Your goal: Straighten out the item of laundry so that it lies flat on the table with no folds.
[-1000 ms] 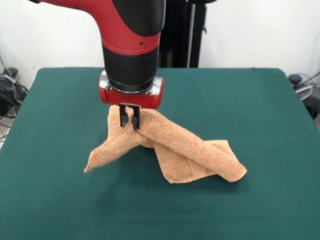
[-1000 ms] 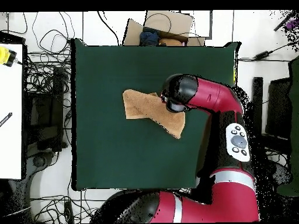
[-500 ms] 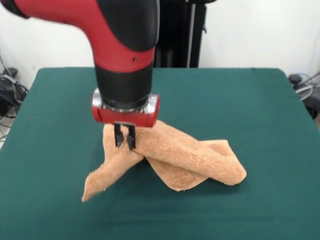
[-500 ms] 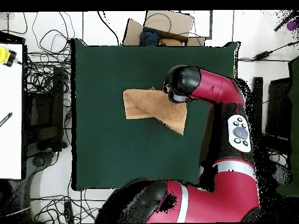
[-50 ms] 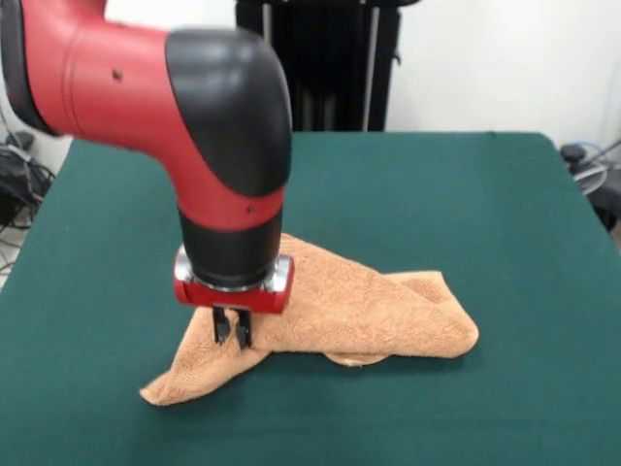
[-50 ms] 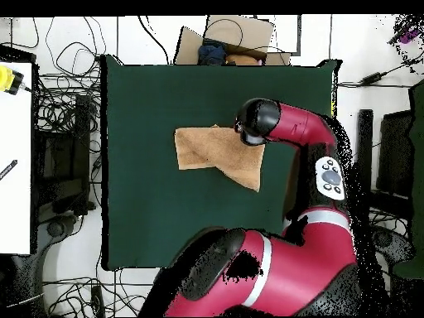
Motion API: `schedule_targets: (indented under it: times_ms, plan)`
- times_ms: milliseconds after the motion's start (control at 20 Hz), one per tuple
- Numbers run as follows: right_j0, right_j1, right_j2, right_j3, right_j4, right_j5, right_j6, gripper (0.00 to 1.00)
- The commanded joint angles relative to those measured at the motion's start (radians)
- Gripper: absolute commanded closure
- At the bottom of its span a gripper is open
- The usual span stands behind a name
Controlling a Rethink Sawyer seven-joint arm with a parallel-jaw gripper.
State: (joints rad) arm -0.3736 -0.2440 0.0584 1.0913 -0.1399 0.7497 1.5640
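1. From above, the red and black arm (image 6: 290,128) covers the fingers entirely and hides one corner of the towel (image 6: 217,154). The tags and border bands cannot be made out in either view.
2. In the front view the wrist housing blocks part of the towel's upper edge. The two short black fingers (image 5: 221,326) show below the red collar, and the gripper (image 5: 231,330) is clenched on a pinch of cloth, the tips standing close together with the fabric gathered between them.
3. The towel is orange-tan terry with a nubby, looped pile. It is not flat: a thick rolled fold runs along the side towards the picture's right in the front view and ends in a rounded, doubled-over corner (image 5: 456,335).
4. A narrow tongue of cloth droops from the fingers down to the surface (image 5: 466,214) and ends in a blunt corner (image 5: 155,391) at the front left of the picture.
5. From above the towel reads as a rough quadrilateral, with one straight edge at the picture's left and a slanted edge tapering to a point at the lower right.
6. Its long axis runs across the picture in the front view, and the pinched part is raised above the rest.
7. The towel lies near the middle of the dark green cloth-like surface, well apart from every edge.
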Motion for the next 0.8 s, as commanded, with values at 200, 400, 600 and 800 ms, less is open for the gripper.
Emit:
schedule_targets:
  times_ms: [200,400,600,800]
  plan:
    - [0.022,0.176,0.072,-0.079,-0.081,-0.065,-0.037,1.0]
    - [0.04,0.239,0.049,-0.156,-0.118,-0.126,-0.028,1.0]
    - [0.02,0.271,0.064,-0.158,-0.119,-0.159,-0.026,1.0]
    - [0.022,0.283,0.072,-0.172,-0.115,-0.139,-0.023,1.0]
